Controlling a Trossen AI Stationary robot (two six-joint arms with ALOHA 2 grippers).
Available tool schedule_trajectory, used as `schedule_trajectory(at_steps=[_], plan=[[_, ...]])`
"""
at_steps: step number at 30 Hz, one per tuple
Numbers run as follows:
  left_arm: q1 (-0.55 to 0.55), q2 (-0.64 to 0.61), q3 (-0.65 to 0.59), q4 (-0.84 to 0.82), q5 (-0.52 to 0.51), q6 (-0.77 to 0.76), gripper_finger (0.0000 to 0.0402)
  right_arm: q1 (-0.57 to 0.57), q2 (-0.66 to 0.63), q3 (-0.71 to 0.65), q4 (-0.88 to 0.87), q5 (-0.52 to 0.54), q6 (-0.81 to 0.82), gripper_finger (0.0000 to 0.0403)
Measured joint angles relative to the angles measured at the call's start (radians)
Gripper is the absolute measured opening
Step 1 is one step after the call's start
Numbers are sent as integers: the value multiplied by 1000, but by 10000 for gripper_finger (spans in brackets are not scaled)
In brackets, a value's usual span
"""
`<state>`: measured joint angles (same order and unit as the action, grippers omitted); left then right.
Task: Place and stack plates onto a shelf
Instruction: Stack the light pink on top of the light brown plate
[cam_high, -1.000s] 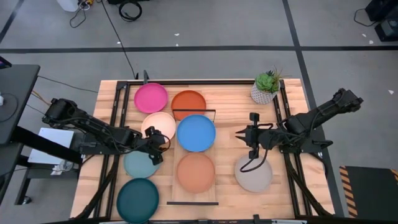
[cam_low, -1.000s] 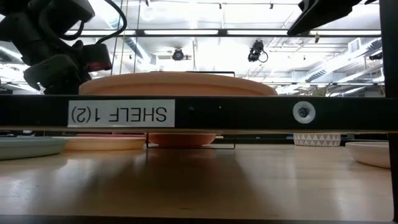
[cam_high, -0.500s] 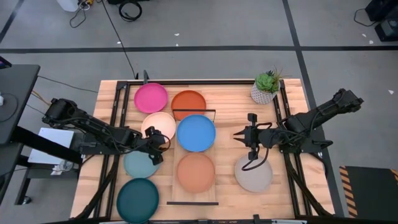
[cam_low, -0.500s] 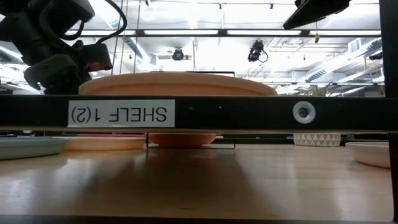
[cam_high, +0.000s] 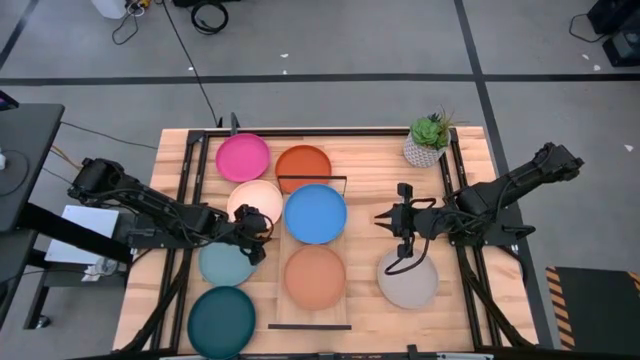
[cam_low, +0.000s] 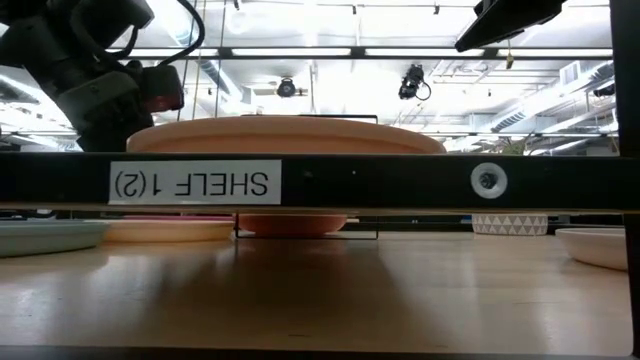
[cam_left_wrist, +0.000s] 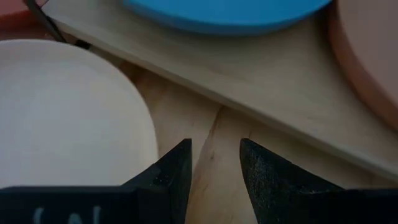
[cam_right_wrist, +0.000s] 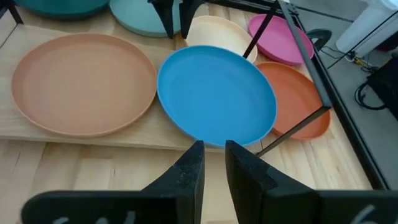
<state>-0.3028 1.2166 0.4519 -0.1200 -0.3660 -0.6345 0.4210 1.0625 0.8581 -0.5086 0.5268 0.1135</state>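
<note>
The shelf (cam_high: 281, 232) is a light-wood board holding the blue plate (cam_high: 315, 213) and the tan-orange plate (cam_high: 315, 277) flat. Flat on the tabletop lie the pink (cam_high: 243, 158), orange (cam_high: 303, 164), cream (cam_high: 250, 197), light teal (cam_high: 224, 266), dark teal (cam_high: 221, 320) and grey (cam_high: 410, 285) plates. My left gripper (cam_high: 262, 232) hovers low between the cream plate (cam_left_wrist: 62, 112) and the shelf's edge (cam_left_wrist: 249, 68). It is open by a narrow gap, one finger (cam_left_wrist: 177, 165) beside the cream rim. My right gripper (cam_high: 385, 220), slightly open, is raised right of the shelf, facing the blue plate (cam_right_wrist: 214, 93).
A potted plant (cam_high: 428, 140) stands at the table's far right. Black frame rails (cam_high: 183, 190) run along both sides of the table. A black wire rail (cam_right_wrist: 298, 124) stands at the shelf's far end, beside the orange plate. Bare wood lies between the shelf and the grey plate.
My right gripper has drifted slightly toward the table's left, nearer the shelf. My left gripper has risen a little beside the cream plate. No plate has moved.
</note>
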Motion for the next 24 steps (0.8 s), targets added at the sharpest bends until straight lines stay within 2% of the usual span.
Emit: schedule_trajectory(at_steps=[5, 10, 14, 19, 24], plan=[[38, 0, 0, 10, 55, 35, 141, 0, 38, 0, -1, -28, 22, 70], [84, 0, 0, -1, 52, 207, 141, 3, 61, 0, -1, -31, 35, 70], [117, 9, 0, -95, 28, 348, 141, 3, 64, 0, -1, -35, 60, 70], [149, 57, 0, -127, 74, 373, 141, 4, 64, 0, -1, -56, 94, 70], [149, 100, 0, -124, 73, 403, 141, 4, 64, 0, 3, -57, 101, 70]])
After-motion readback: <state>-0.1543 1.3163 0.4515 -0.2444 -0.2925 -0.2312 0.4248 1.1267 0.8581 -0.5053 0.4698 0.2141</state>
